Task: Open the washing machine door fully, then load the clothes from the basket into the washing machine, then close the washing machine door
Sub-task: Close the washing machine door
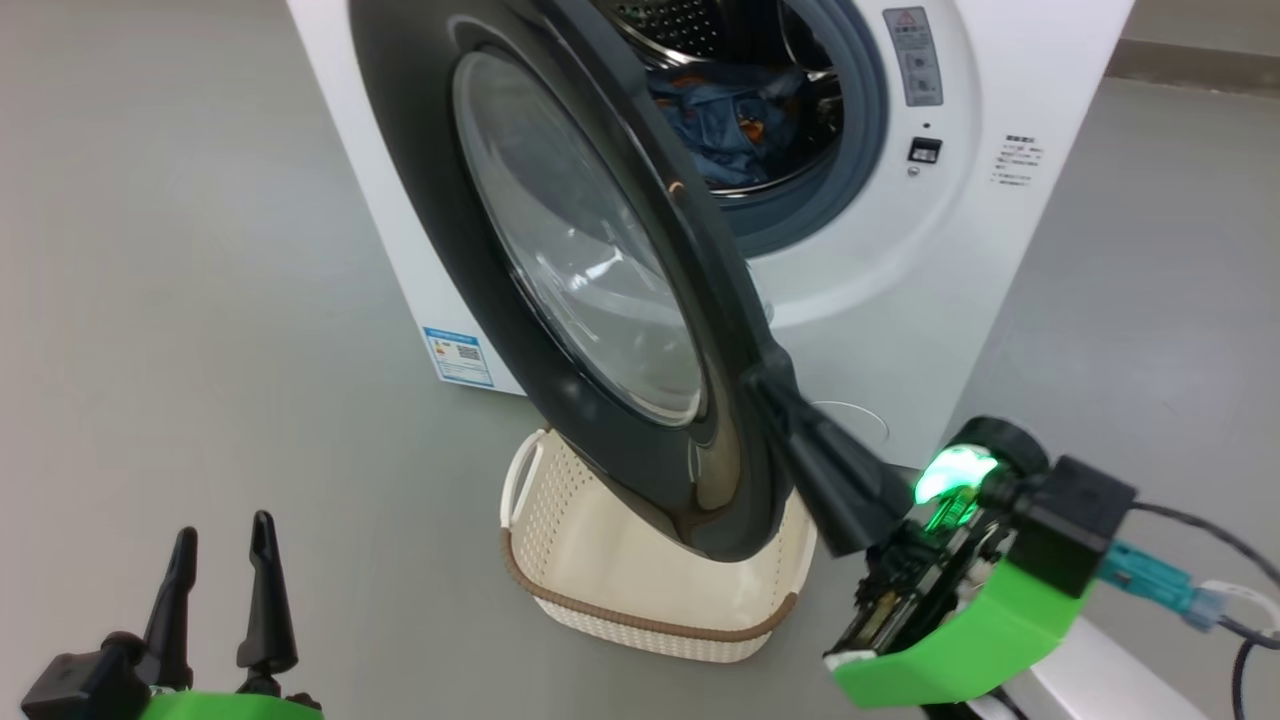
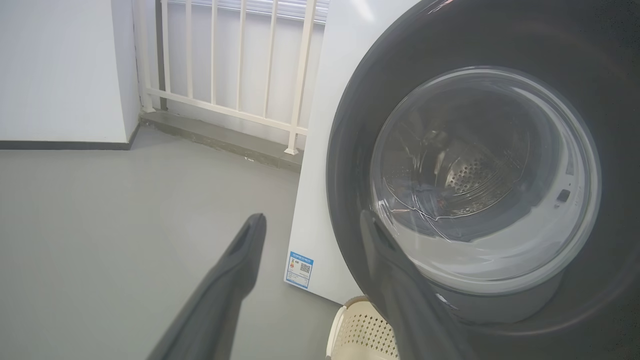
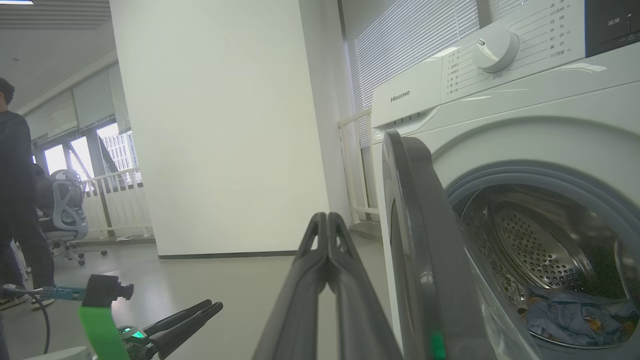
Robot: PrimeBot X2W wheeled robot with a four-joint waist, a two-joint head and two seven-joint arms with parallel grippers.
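1. Holding my right pincer (image 1: 762,385) at the free edge of the washing machine door (image 1: 580,250), I have its two dark fingers clenched flat together around nothing. The tips appear to touch the glossy black rim.
2. My left pincer (image 1: 224,530) hangs low over the grey floor (image 1: 200,300), well apart from the door. It is released, with its fingers spread and nothing between them.
3. The door stands swung out from the white washing machine (image 1: 930,300), leaving the mouth partly uncovered. Its domed glass faces my left side, and in the left wrist view the perforated drum shows through it.
4. The clothes (image 1: 730,120) lie inside the steel drum (image 1: 680,25) as a crumpled blue heap with orange flecks, low behind the grey gasket (image 1: 862,130).
5. The basket (image 1: 640,618) sits on the floor just in front of the machine, under the door's lower rim. Its cream perforated wall and brown woven rim are in sight.
6. A blue label sticker (image 1: 458,357) is on the machine's front panel, near the bottom.
7. In the right wrist view a person (image 3: 15,200) in dark clothing stands far off beside an office chair (image 3: 62,210).
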